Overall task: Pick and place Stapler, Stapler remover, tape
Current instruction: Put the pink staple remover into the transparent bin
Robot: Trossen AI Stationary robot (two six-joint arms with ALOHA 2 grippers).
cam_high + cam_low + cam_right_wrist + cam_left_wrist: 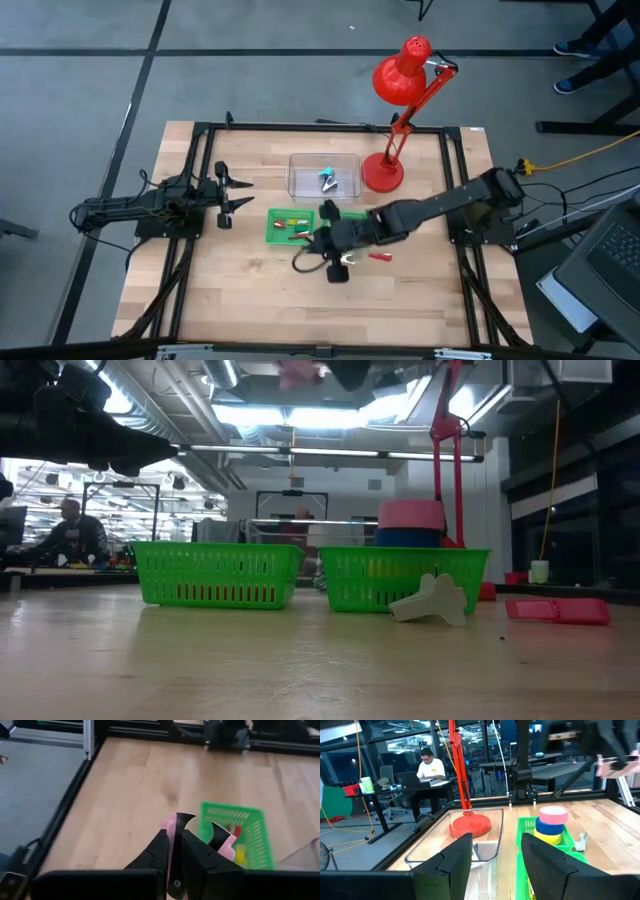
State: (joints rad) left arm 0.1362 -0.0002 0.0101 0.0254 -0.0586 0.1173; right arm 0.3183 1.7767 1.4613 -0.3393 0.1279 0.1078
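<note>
My right gripper is shut on a pink staple remover with dark metal claws. It is raised above the table beside the green baskets; the left wrist view shows it as a pink blur. The tape rolls, pink, blue and yellow, are stacked in the right basket. A red stapler lies flat on the table. My left gripper waits open at the table's left. My right gripper pinches the staple remover's pink body between its two fingers. The dark claws stick out past the fingertips. The remover is lifted clear of the table, and the fingers slant down toward the table's left side.
A pale winged object lies on the table in front of the right basket. A clear tray and a red desk lamp stand at the far side. The left basket holds small red and yellow items. Bare wood lies near the front edge.
</note>
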